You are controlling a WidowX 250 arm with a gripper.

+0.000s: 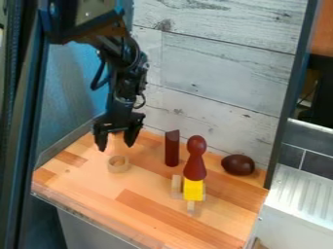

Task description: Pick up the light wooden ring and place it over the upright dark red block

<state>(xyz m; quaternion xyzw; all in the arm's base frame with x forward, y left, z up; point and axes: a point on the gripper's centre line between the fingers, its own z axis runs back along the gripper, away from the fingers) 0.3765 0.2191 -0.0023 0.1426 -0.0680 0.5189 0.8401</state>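
Claw point(116, 147) released, fingers apart — hangs above counter point(146, 221), near wooden ring point(118, 168) — yellow block point(193, 189) under red pawn-shaped piece point(195, 160).

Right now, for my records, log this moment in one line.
gripper: open, near wooden ring | dark red post: upright | red pin-shaped piece: upright, by yellow block | dark egg-shaped piece: near back wall

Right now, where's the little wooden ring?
In the camera view, the wooden ring is on the left part of the tabletop, just in front of the open gripper and left of the upright dark red block.
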